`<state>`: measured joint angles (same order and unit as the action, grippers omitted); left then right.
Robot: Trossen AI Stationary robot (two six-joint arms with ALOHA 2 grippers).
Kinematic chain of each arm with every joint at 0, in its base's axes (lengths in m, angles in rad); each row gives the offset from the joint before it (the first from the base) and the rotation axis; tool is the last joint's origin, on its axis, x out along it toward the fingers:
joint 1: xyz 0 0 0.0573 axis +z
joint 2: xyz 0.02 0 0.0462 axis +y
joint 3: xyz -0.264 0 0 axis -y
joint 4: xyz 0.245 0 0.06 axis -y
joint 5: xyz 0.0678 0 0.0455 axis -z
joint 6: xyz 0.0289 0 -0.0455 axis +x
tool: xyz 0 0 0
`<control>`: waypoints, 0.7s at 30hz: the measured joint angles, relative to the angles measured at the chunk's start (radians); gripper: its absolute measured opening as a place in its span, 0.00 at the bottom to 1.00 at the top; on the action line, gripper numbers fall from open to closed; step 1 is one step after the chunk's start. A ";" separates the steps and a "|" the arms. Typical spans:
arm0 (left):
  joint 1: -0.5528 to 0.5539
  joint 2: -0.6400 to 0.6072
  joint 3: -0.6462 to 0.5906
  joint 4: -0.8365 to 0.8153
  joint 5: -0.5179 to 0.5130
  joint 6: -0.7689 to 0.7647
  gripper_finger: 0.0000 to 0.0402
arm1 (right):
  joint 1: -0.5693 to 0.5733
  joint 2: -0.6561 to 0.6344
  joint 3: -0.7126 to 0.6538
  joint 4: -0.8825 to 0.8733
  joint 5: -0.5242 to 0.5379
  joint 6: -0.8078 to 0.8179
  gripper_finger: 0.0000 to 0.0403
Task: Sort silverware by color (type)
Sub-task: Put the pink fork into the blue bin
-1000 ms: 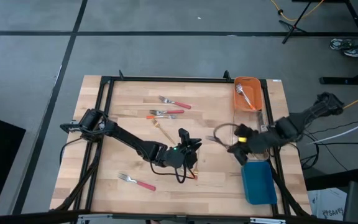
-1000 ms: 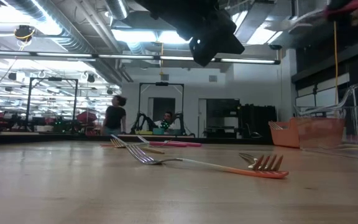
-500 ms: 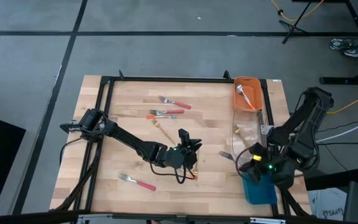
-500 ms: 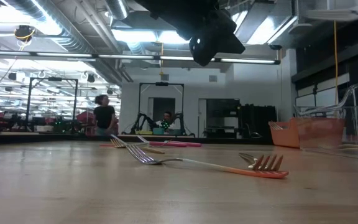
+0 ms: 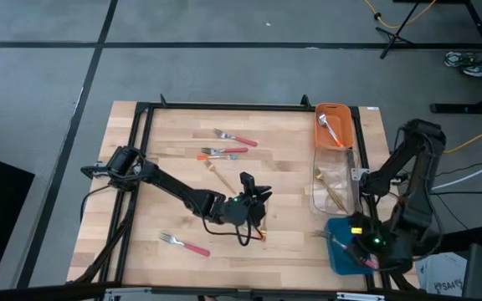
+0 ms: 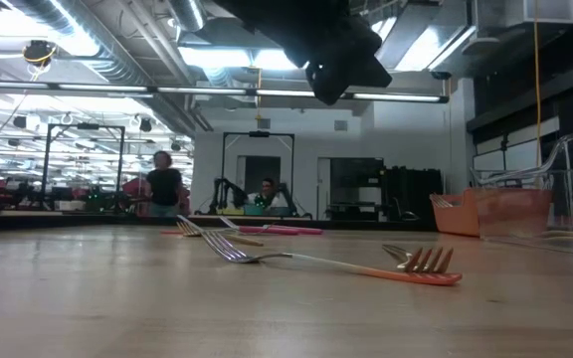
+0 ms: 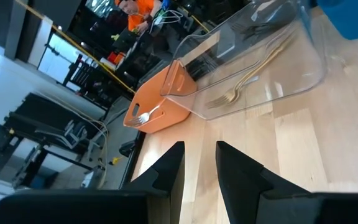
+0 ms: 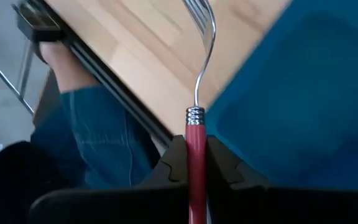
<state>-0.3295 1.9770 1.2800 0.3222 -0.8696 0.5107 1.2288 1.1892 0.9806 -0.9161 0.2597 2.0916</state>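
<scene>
high view: left gripper (image 5: 253,188) sits at frame centre over bare table (image 5: 174,167), jaws slightly spread, holding nothing. right gripper (image 5: 360,249) at lower right above the blue bin (image 5: 341,230), pinching a red-handled fork (image 5: 341,244). four forks (image 5: 224,146) lie upper centre, one pink-handled fork (image 5: 184,244) lower left, an orange-handled fork (image 5: 260,234) just below the left gripper. gold forks (image 5: 331,191) in the clear bin (image 5: 318,201); a silver utensil (image 5: 331,130) in the orange bin (image 5: 333,110). low view: the orange-handled fork shows mid-frame (image 6: 366,268), more forks behind. left wrist view: fingers (image 7: 166,171) apart, clear and orange bins ahead. right wrist view: fingers pressed on the red handle, tines toward the top edge, blue bin at right.
</scene>
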 joint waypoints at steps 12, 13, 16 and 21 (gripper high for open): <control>0.032 0.000 0.000 0.000 0.000 -0.041 0.21 | 0.066 0.004 0.000 -0.019 -0.159 0.137 0.02; 0.034 0.000 0.000 0.000 0.000 -0.041 0.21 | 0.066 0.004 0.000 -0.026 -0.181 0.137 0.01; 0.035 0.000 0.000 0.000 0.000 -0.041 0.21 | 0.066 0.004 0.000 -0.045 -0.235 0.149 0.01; 0.035 0.000 -0.001 0.001 0.022 -0.041 0.21 | 0.067 0.006 0.001 -0.119 -0.231 0.149 0.01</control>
<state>-0.2947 1.9774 1.2793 0.3229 -0.8477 0.4694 1.2957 1.1957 0.9813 -1.0347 0.0284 2.2407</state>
